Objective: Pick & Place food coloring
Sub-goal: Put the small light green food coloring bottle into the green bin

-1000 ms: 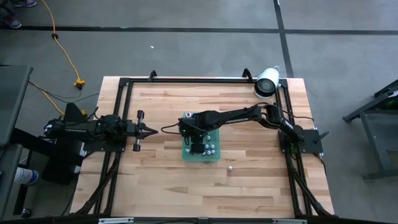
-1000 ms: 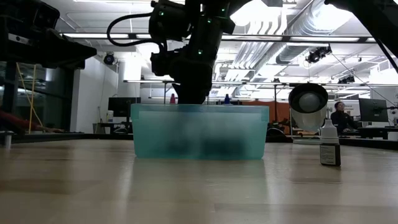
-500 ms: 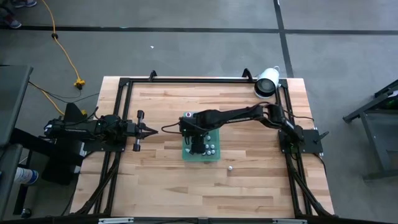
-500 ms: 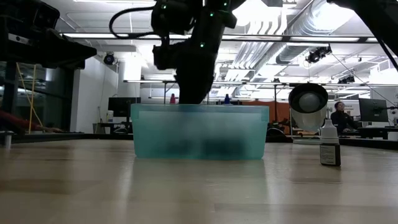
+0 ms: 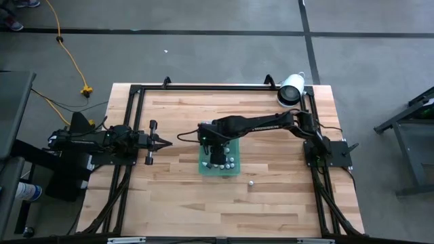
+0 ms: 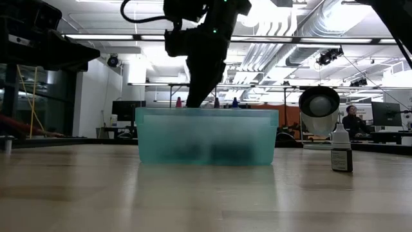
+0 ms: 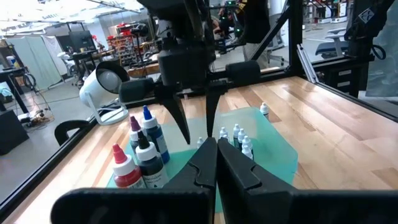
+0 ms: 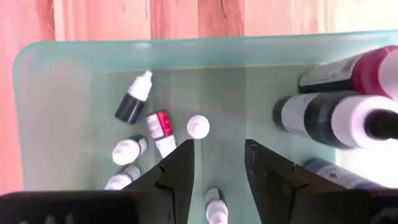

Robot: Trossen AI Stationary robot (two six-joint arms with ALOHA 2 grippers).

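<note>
A translucent green tray [image 5: 234, 171] sits mid-table and holds the food coloring. Larger bottles [image 7: 146, 146] with red, blue and dark tops stand upright at its far end. Several tiny whitish bottles [image 8: 158, 127] lie or stand on its floor. My right gripper [image 8: 219, 152] hangs open over the tray, pointing steeply down, fingertips above the rim [image 6: 193, 103] with nothing between them. One more small bottle [image 6: 341, 151] stands upright on the table, to the tray's near right. My left gripper [image 7: 214, 155] waits shut at the table's left, level, pointing at the tray.
A large white cylinder [image 5: 290, 89] lies at the table's far right corner. Black frame rails [image 5: 135, 122] run along the table's left, right and far edges. Bare wood stretches along the near side in front of the tray.
My right gripper has risen out of the tray, so its fingertips now stand above the rim instead of down among the bottles. The bottles in the tray and the lone bottle on the table have stayed where they were.
</note>
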